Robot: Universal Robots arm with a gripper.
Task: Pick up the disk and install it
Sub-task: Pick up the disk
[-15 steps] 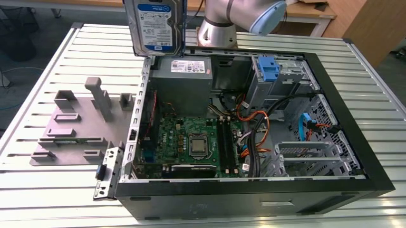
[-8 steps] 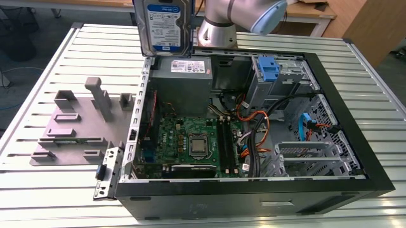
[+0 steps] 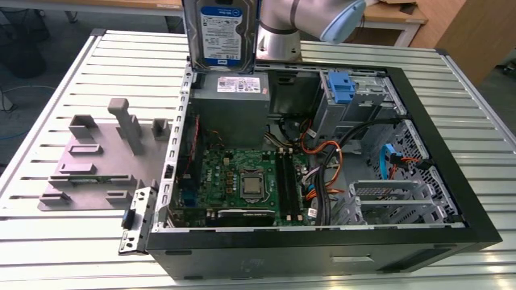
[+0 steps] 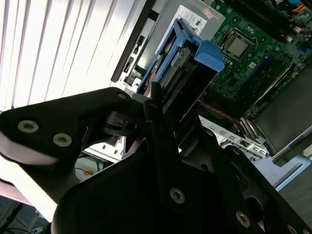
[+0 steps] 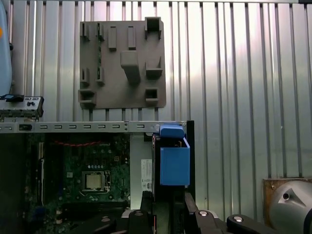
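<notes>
The disk (image 3: 219, 33) hangs upright in the air above the far corner of the open computer case (image 3: 322, 238), on the exterior view's left, with its white-and-blue label facing the camera. In both wrist views my gripper (image 4: 160, 105) (image 5: 163, 202) is shut on the disk (image 4: 183, 61) (image 5: 174, 163), whose blue side rails stick out past the fingers. The disk is over the grey power supply (image 3: 229, 99), just inside the case's wall. Its upper end runs past the exterior view's top edge.
Inside the case lie a green motherboard (image 3: 241, 178), loose cables (image 3: 330, 160) and a metal drive cage with a blue bracket (image 3: 342, 87). A grey fixture plate with upright posts (image 3: 105, 157) rests on the slatted table (image 3: 64, 235) beside the case. The arm (image 3: 298, 24) rises behind the case.
</notes>
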